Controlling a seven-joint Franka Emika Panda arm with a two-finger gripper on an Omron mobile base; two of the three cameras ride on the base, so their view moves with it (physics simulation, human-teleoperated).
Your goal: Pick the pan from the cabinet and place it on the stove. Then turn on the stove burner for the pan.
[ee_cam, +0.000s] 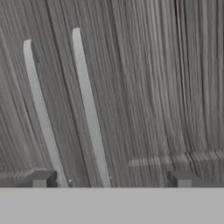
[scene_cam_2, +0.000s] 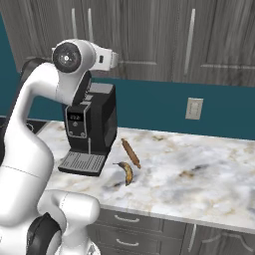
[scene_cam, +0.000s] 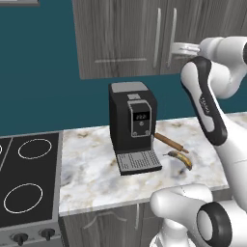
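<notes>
Facing the dark grey wood-grain cabinet (ee_cam: pixel 144 87), doors closed so the pan stays hidden, my gripper (ee_cam: pixel 111 178) spread wide should close squarely around the right slim silver bar handle (ee_cam: pixel 89 109).

Coffee machine (scene_cam: pixel 133 126) display digits, too small to read

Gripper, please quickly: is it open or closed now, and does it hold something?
Gripper: open, holding nothing, facing the closed cabinet doors.
</notes>
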